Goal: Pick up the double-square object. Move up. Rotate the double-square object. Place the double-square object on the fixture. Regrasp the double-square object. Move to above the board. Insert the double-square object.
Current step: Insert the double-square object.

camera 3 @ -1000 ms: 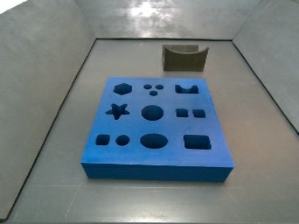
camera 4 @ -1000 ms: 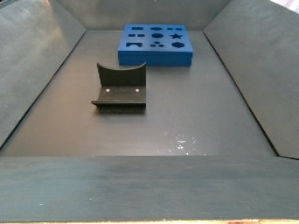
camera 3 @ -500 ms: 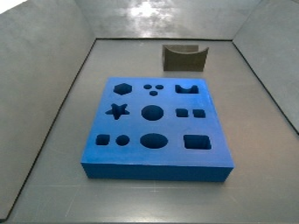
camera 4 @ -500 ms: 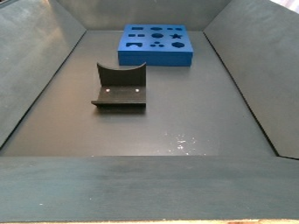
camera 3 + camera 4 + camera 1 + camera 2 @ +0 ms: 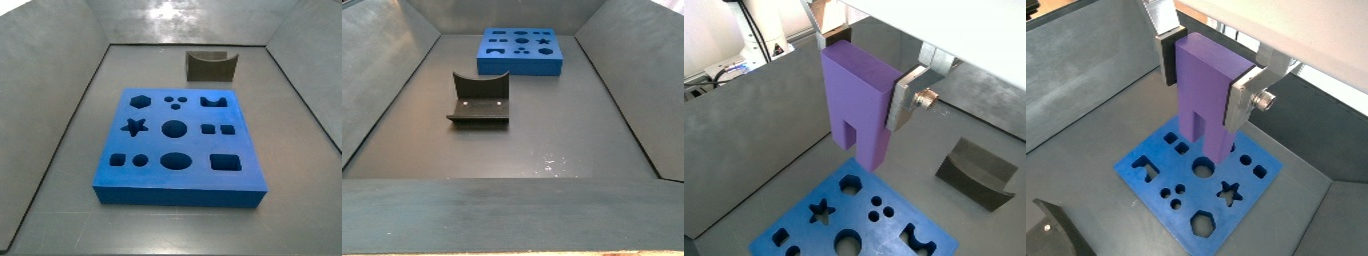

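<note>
1. Because the task ends with an insertion, the double-square object (image 5: 858,95) hangs upright in the pincer (image 5: 865,70), its notched end pointing down toward the board (image 5: 811,235); in both wrist views the long purple body runs straight down out of the fingers
2. The pincer is clamped on the double-square object: one silver finger (image 5: 909,95) presses flat against its side, the other finger (image 5: 1165,52) sits on the opposite face, with no gap showing at either pad
3. The block is gripped at its upper part, so the notch and both legs stay free below the fingers, which I judge is what the slot needs
4. In a wrist view the double-square object (image 5: 1207,95) hangs above the board (image 5: 1160,185), well clear of its surface, over the far part of the slab; which cut-out lies under it I cannot tell
5. In both side views neither the pincer nor the purple block shows, so they must be high above the floor of the grey enclosure
6. There the board (image 5: 174,140) lies flat with every cut-out empty, and the fixture (image 5: 210,66) stands behind it, also empty
7. From the opposite side the fixture (image 5: 478,98) sits nearer and the board (image 5: 523,52) farther back, the two well apart
8. My reading: regrasp done, the step in hand is the move above the board, with insertion not yet begun
</note>
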Motion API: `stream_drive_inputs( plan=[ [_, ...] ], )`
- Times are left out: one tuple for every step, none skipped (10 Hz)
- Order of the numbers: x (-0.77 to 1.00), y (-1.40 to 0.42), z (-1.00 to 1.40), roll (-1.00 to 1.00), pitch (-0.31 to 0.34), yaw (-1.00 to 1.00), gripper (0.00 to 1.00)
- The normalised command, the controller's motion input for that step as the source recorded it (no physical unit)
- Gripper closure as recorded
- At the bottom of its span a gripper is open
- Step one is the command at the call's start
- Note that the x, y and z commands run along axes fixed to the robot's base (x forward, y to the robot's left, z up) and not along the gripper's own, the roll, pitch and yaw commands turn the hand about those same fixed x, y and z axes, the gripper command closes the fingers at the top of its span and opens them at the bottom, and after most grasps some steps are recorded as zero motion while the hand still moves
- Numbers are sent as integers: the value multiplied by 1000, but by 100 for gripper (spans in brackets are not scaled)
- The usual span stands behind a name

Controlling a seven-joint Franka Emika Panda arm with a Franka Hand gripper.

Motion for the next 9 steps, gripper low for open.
stream_drive_inputs(
  plan=[
    [411, 0, -266, -34, -6, 54, 100],
    [509, -20, -337, 0, -3, 71, 100],
    [171, -66, -351, 0, -314, 0, 100],
    [174, -46, -337, 0, -263, 0, 100],
    [157, -71, -386, 54, -234, 0, 100],
    [126, -117, -414, 103, -137, 0, 100],
    [26, -183, -460, 140, -206, 0, 100],
    [0, -223, -477, 160, -240, 0, 100],
    [0, -226, -497, 134, -254, 0, 100]
  ],
)
